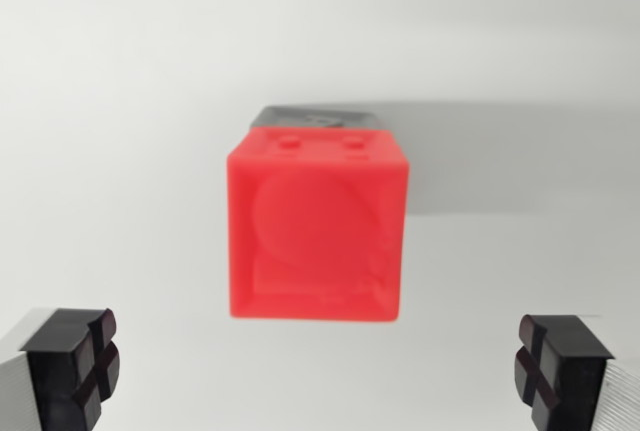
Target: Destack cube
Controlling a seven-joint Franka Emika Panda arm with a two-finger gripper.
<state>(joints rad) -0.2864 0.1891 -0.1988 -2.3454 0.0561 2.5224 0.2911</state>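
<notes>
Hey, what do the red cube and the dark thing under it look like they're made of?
The red cube looks like moulded or printed plastic with a matte finish: uniform colour, soft highlights, small raised studs and a round relief on its faces. The dark block beneath it shows only a sliver; it seems a grey-black plastic with a slight sheen, though that is uncertain. The gripper has its jaws wide apart.

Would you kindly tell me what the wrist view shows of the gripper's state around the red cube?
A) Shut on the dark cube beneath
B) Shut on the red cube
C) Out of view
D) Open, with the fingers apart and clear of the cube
D: the gripper is open, one finger at each lower corner, neither touching the red cube between and above them in the picture.
</notes>
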